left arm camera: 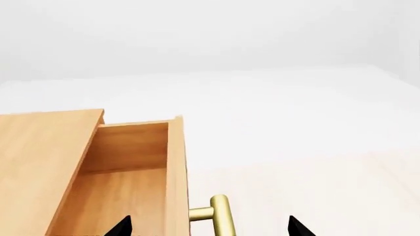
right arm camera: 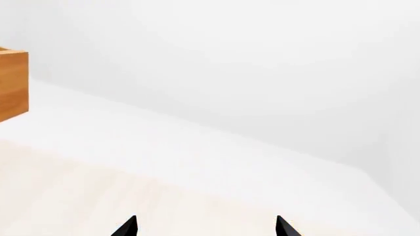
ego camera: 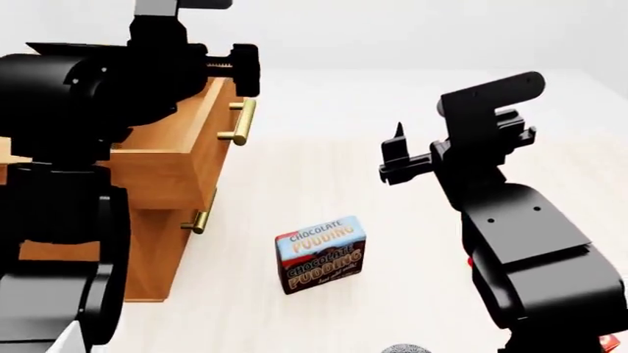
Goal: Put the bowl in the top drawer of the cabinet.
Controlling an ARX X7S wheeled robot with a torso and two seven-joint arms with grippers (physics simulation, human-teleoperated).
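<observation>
Top drawer out, bowl barely in sight.

Top drawer (left arm camera: 125, 172) of the cabinet (ego camera: 157, 213) stands pulled out, hollow bare. Left pincer (left arm camera: 204, 227) has tips spread either side of the brass handle (left arm camera: 220, 216), not clamped. Right pincer (right arm camera: 204, 227) spread, holding nothing, over the floor. A grey rim at head view's bottom edge, likely the bowl (ego camera: 404, 348), lies nearer the right arm, below and behind its pincer.
</observation>
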